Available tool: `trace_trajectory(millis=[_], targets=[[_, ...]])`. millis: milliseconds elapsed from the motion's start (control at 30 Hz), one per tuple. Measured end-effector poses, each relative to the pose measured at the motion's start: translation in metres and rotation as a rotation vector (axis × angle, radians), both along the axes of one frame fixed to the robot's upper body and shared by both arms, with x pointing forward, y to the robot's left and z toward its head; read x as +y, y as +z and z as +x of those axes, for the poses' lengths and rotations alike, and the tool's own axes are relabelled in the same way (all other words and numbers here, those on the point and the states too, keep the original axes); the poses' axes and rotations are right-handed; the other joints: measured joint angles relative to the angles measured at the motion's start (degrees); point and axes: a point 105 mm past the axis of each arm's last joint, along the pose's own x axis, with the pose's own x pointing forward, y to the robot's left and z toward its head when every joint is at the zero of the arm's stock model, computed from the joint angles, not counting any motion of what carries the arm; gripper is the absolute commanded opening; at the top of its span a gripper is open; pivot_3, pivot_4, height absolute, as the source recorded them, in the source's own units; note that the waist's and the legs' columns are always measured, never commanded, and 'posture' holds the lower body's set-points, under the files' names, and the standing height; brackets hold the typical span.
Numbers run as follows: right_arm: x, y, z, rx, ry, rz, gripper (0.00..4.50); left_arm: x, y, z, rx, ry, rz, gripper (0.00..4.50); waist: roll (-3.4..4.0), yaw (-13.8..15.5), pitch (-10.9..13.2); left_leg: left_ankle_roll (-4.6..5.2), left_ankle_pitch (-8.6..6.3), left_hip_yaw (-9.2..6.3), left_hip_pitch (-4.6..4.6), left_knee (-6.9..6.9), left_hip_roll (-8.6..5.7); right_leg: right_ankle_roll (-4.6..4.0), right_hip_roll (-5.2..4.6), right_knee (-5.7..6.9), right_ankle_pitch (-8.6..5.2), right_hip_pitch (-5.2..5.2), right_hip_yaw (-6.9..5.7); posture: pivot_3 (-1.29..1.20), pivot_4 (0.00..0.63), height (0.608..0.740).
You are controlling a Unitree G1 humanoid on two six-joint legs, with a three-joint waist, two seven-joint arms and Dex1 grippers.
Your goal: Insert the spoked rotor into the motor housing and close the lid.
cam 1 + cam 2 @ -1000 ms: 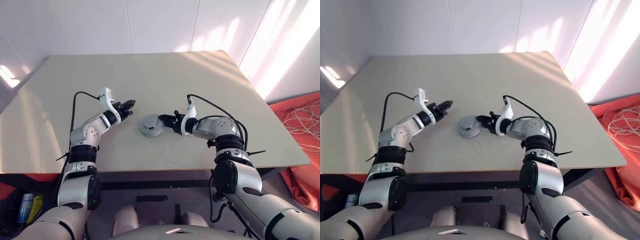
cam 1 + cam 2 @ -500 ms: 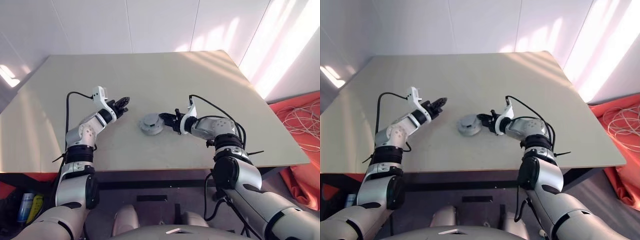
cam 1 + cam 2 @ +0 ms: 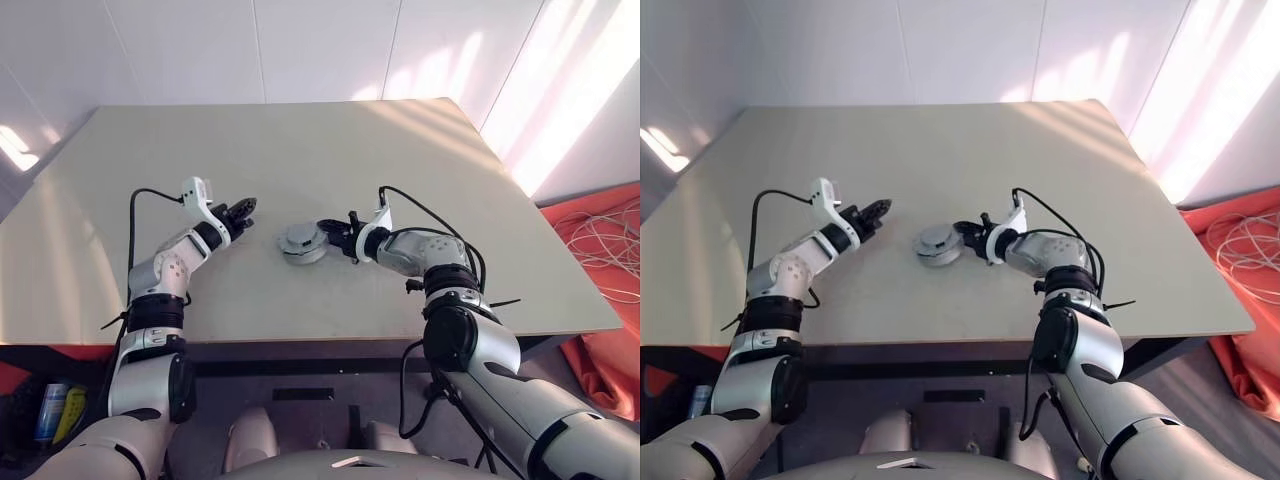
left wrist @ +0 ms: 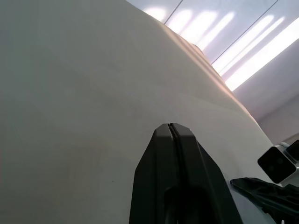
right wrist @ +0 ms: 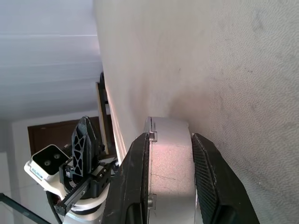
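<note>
lid (image 3: 301,240) clasped in right pincer (image 3: 328,232)

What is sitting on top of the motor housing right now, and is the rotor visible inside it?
A silver-grey lid sits on the motor housing, with the right gripper at its edge. The inside is covered, so whether the rotor is in place cannot be seen.

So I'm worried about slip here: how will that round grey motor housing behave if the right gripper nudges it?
The motor housing looks squat and flat-based, so it would probably slide on the smooth table, not tip. Its metal body looks rigid and fairly heavy. The right gripper is at its edge, so smooth walls might slip.
</note>
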Motion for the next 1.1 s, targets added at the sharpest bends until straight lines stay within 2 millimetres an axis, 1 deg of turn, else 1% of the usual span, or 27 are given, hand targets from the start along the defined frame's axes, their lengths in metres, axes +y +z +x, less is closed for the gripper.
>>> trace_trajectory(millis=[467,800,1100], targets=[[0.0006,-0.0002,0.0031,0.01,-0.027,0.017,1.17,0.0018,-0.0008,-0.0022,-0.003,0.005,0.003,0.0,-0.02,0.48,0.01,0.0,0.0,-0.01,-0.03,0.06,0.0,0.0,0.0,0.04,0.01,0.0,-0.02,0.0,0.0,0.74],[-0.0027,0.001,0.0052,0.007,-0.047,0.026,1.17,0.002,-0.0015,-0.0026,0.0,0.005,0.001,0.0,-0.05,1.67,0.03,0.01,-0.01,-0.03,-0.12,0.09,0.01,0.01,0.0,0.05,0.01,-0.05,-0.05,0.0,0.0,0.74],[-0.0037,0.0009,0.0087,0.023,-0.091,0.06,1.17,0.0032,-0.0022,-0.006,0.03,0.005,-0.066,0.0,-0.05,1.94,0.04,0.02,-0.02,-0.05,-0.19,0.15,0.01,0.02,-0.01,0.07,0.01,-0.08,-0.08,0.0,0.0,0.74]])
